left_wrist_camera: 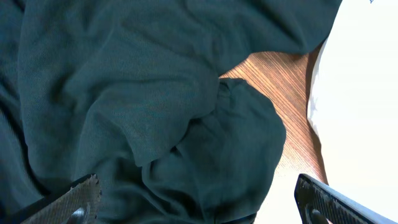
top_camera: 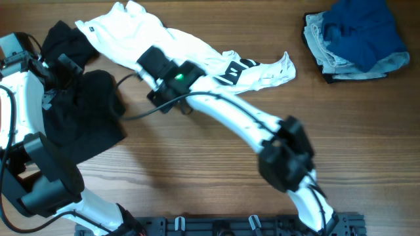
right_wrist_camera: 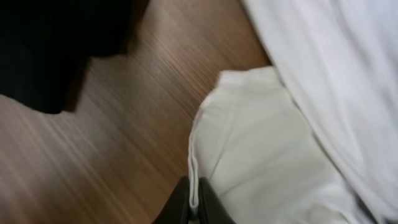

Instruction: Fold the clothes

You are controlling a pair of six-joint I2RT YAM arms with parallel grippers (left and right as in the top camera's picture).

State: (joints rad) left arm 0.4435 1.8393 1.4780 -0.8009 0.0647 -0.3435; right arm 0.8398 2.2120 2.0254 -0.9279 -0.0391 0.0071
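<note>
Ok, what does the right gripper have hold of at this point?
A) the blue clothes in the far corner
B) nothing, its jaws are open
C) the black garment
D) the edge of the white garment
D: in the right wrist view the right gripper is shut on a hemmed edge of the white garment.

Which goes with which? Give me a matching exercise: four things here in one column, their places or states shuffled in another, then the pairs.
Column one
1. white garment
2. black garment
3. navy and denim pile
4. right jaws

Column two
a. stacked at the far right
b. shut on a white hem
c. bunched at the left
d. strung out across the far middle, lettering showing

Pairs: 1-d, 2-c, 3-a, 4-b.
</note>
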